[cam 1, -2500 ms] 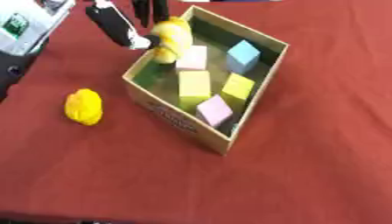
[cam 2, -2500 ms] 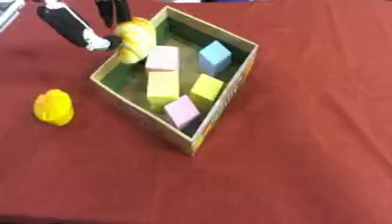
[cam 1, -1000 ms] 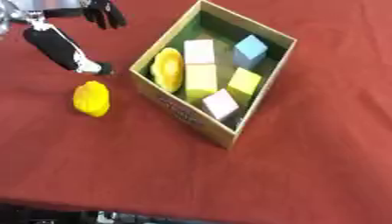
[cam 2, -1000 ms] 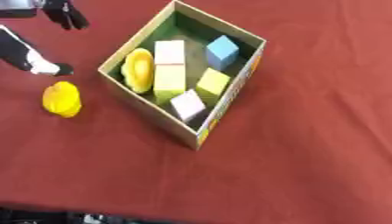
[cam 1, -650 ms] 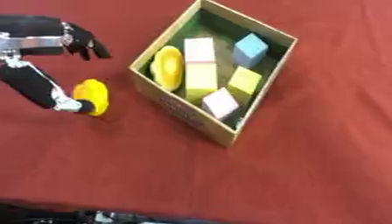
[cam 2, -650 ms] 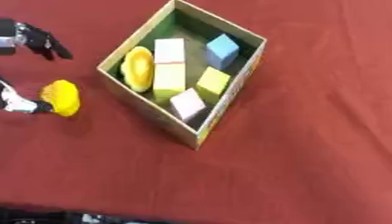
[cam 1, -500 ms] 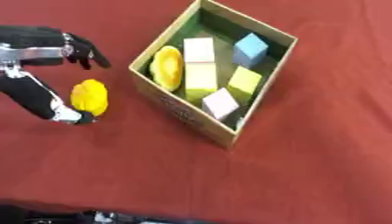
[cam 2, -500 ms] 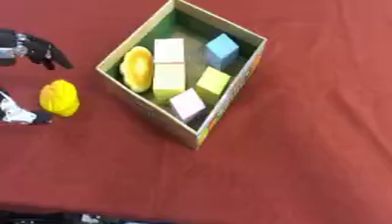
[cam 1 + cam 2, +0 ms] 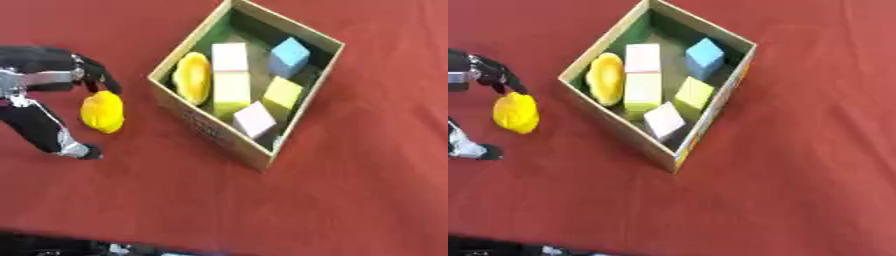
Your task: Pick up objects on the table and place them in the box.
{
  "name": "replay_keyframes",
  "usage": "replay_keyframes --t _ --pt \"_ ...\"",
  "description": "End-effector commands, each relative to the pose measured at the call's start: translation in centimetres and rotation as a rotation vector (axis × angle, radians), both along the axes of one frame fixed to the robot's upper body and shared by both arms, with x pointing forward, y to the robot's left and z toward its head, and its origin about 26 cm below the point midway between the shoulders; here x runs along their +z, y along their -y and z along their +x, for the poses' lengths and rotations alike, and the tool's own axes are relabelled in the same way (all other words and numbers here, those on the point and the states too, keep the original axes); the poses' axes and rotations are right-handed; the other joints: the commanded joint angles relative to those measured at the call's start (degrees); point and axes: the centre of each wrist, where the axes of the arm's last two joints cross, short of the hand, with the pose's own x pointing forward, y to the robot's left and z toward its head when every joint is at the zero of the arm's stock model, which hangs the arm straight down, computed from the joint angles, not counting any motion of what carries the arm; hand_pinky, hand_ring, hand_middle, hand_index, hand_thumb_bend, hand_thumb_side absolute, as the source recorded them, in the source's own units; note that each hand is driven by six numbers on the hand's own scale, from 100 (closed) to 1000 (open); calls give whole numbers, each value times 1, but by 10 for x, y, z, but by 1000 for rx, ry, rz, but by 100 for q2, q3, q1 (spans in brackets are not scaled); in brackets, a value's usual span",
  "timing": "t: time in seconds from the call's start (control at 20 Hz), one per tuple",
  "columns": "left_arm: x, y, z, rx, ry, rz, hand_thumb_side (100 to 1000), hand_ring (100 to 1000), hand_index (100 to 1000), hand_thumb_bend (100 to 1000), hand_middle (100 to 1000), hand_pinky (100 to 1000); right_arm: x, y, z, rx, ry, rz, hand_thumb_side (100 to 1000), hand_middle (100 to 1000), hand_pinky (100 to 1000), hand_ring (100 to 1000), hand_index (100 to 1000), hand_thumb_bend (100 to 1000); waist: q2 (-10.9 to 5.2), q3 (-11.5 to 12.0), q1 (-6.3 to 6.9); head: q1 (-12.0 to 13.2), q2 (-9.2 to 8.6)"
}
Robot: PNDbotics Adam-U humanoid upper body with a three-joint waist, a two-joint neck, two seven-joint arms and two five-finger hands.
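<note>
The left hand [image 9: 52,87] is cut off by the picture's edge at nine o'clock, so its palm and arm stay unseen. Blur leaves it unclear, perhaps, whether its fingers [image 9: 103,80] touch the yellow object [image 9: 102,111].

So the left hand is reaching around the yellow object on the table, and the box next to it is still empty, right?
Not quite. The box is not empty: the left eye view shows a yellow item and several coloured blocks inside it. The rest holds: the left hand is reaching around the yellow object on the table beside the box.
</note>
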Motion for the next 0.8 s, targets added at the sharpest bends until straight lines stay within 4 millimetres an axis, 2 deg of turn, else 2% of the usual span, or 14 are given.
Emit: replay_keyframes --t 0.05,0.3,0.55,0.65,0.8 --pt "8 -4 2 19 84 25 272 825 888 545 840 852 8 0 -3 -1 25 -12 590 612 806 802 794 100 -84 -4 -6 26 -80" --pt "11 -5 2 15 129 16 277 823 889 540 839 852 7 -1 -3 -1 22 -7 591 612 806 802 794 100 -39 -1 -32 19 -117" --pt "1 -11 18 47 65 18 241 804 883 542 813 831 7 -2 -2 4 24 -1 592 613 808 803 794 100 -6 -27 -66 57 -150" --pt "-2 -14 26 62 54 30 208 785 872 505 792 814 7 -2 -2 5 25 2 587 613 808 803 794 100 5 -32 -76 66 -161" --pt "-7 -16 38 79 44 45 185 766 861 496 774 795 6 -2 -2 6 25 7 593 613 808 803 794 100 19 -39 -90 76 -181"
